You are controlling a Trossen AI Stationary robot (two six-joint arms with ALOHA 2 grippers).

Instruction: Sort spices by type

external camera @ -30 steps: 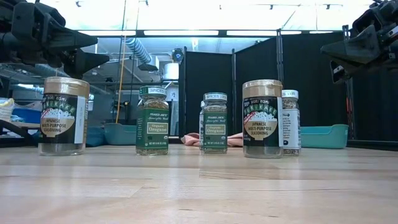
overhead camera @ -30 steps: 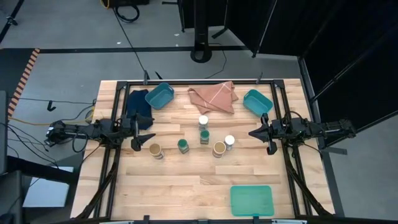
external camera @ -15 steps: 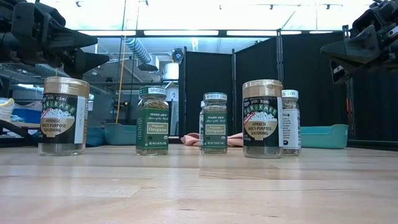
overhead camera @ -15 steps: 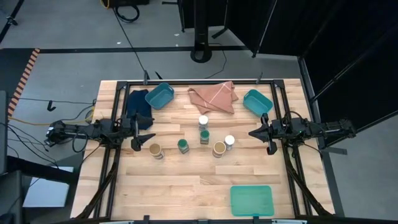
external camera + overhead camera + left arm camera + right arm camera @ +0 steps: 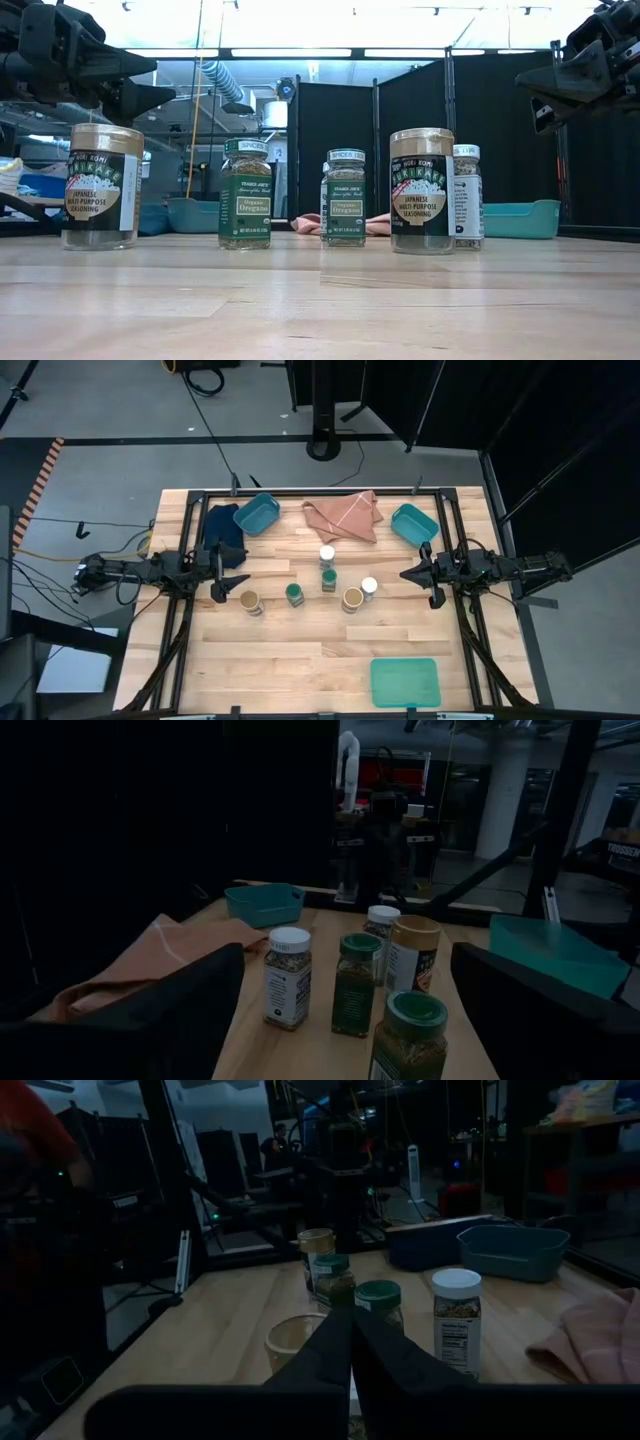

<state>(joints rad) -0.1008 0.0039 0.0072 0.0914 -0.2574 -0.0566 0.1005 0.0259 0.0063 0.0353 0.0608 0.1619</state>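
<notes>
Six small spice jars stand upright on their bases in the middle of the wooden table. Two have white lids (image 5: 327,553) (image 5: 369,586), two have green lids (image 5: 329,580) (image 5: 294,594), and two have tan tops (image 5: 352,599) (image 5: 249,601). My left gripper (image 5: 235,576) hovers at the table's left, above and beside the left tan jar, with its fingers (image 5: 190,1010) wide open and empty. My right gripper (image 5: 405,574) hovers at the table's right, just right of the white-lidded jar, with its fingers meeting at the tips (image 5: 350,1320) and empty. Both grippers point at the jars.
Two teal bins (image 5: 256,513) (image 5: 413,523) stand at the far side. A peach cloth (image 5: 343,515) lies between them, and a dark blue cloth (image 5: 224,525) lies at the far left. A flat green tray (image 5: 404,682) lies at the near right. Bare wood shows along the near edge.
</notes>
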